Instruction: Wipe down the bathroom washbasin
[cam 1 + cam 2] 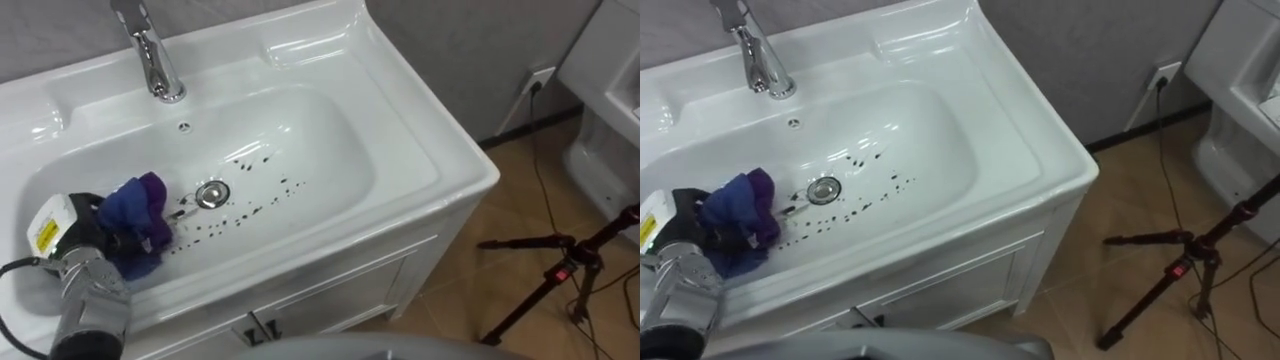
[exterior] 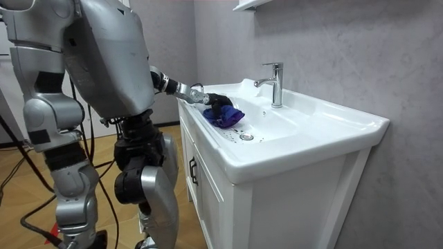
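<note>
Gripping a crumpled blue-purple cloth (image 1: 135,212), the left hand (image 1: 88,232) has its fingers curled round it inside the white ceramic basin (image 1: 320,140), at 9 o'clock of the round metal drain (image 1: 211,193). Risk: a light pass could smear the dark specks (image 1: 250,210) at 4 o'clock drainward.

grey walls, tan floor, white fittings

on my feed the wall (image 1: 450,50) is textured grey, with a white socket (image 1: 541,78) low down and a dark lead dropping from it. the floor (image 1: 460,290) is tan tile. a black tripod (image 1: 563,268) stands near a white fixture (image 1: 610,110). the white cabinet (image 2: 208,194) has dark handles.
</note>
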Controlling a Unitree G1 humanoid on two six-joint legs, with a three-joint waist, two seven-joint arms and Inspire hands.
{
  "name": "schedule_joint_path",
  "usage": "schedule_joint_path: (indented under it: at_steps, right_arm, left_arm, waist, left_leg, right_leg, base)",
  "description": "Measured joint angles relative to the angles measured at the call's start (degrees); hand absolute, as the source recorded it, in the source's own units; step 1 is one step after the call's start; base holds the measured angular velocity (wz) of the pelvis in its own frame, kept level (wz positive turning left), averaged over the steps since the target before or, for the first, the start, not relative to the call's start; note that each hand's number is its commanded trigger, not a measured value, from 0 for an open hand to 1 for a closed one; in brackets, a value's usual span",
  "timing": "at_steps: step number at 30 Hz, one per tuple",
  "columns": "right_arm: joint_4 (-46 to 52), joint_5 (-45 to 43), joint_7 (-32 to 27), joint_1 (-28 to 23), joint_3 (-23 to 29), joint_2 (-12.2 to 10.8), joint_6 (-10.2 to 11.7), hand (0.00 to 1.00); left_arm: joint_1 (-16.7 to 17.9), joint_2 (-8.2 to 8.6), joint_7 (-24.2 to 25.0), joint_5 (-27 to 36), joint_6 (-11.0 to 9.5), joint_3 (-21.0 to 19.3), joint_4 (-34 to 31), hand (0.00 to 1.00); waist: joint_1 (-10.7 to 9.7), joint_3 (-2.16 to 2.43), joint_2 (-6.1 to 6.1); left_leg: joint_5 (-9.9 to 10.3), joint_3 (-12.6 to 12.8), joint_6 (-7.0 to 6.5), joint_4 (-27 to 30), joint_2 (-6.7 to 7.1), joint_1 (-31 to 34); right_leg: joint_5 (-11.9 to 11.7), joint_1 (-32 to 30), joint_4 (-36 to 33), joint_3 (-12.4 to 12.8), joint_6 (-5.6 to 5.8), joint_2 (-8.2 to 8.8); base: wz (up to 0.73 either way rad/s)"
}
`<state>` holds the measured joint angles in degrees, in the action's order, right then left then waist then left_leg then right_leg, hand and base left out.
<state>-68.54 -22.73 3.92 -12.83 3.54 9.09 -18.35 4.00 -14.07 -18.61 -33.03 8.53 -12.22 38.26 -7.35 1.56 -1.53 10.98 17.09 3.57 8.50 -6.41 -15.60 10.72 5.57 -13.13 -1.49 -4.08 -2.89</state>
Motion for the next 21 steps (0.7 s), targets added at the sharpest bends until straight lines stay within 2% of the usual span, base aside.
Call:
schedule_joint_path:
  at_steps: [2,7,9,11,13,17,21]
  right_arm:
    - [-0.05,-0.03,0.01,-0.04,-0.08,-0.16,0.03,0.00]
    - [-0.27,0.11,-0.08,-1.06,-0.09,-0.53,0.06,0.00]
    - [-0.02,0.15,0.02,-1.30,-0.66,-0.81,0.02,0.00]
    - [0.12,0.01,0.09,-1.46,-1.42,-1.10,0.02,0.00]
    - [0.24,-0.16,0.60,-1.68,-2.31,-1.21,0.01,0.00]
    - [0.25,-0.11,1.94,-1.48,-2.33,-1.58,0.07,0.00]
    - [0.20,-0.21,2.32,-0.77,-2.33,-1.59,0.25,0.00]
  left_arm:
    - [-0.28,0.00,0.01,1.57,-0.57,-0.04,0.19,1.00]
    - [-3.85,0.45,0.23,1.95,-1.13,0.18,2.32,1.00]
    - [-4.57,0.46,0.55,1.45,-1.00,1.01,2.31,1.00]
    - [-5.53,0.54,0.62,0.72,-0.89,1.33,2.18,1.00]
    - [-6.95,1.13,0.90,-0.43,0.17,1.58,2.27,1.00]
    - [-8.92,1.41,1.38,-5.87,1.99,4.66,2.42,1.00]
    - [-10.42,1.49,1.35,-14.58,3.08,8.11,2.20,1.00]
  waist:
    - [0.23,-0.03,-0.28]
    - [1.41,-0.15,-0.95]
    - [1.48,-0.39,-1.18]
    - [1.36,-0.40,-1.28]
    - [1.02,-0.60,-1.32]
    - [0.88,-1.17,-1.29]
    - [-0.07,-1.70,-0.52]
  left_leg:
    - [0.01,0.02,0.00,-0.07,0.04,-0.01]
    - [0.01,0.05,0.01,0.00,0.09,0.56]
    - [0.01,0.02,0.01,0.15,0.15,1.43]
    - [0.01,0.10,0.01,0.26,0.25,2.17]
    - [0.01,0.10,0.01,0.24,0.40,2.91]
    - [0.02,0.16,-0.01,0.14,0.75,3.89]
    - [0.59,0.05,-0.52,-1.19,1.01,5.71]
  right_leg:
    - [0.03,-0.01,0.02,0.05,0.05,0.03]
    - [-0.24,-0.26,0.37,-0.19,0.28,0.15]
    - [-0.56,-0.90,0.50,-0.53,0.39,0.34]
    - [-0.76,-1.56,0.44,-0.64,0.50,0.51]
    - [-0.95,-1.97,0.49,-1.31,0.70,0.86]
    - [-1.38,-2.96,0.43,-1.44,1.23,1.22]
    - [-2.32,-5.21,0.30,-1.76,1.76,1.30]
  base:
    - [0.02]
    - [0.04]
    - [0.09]
    - [0.06]
    - [0.17]
    - [0.04]
    - [0.03]
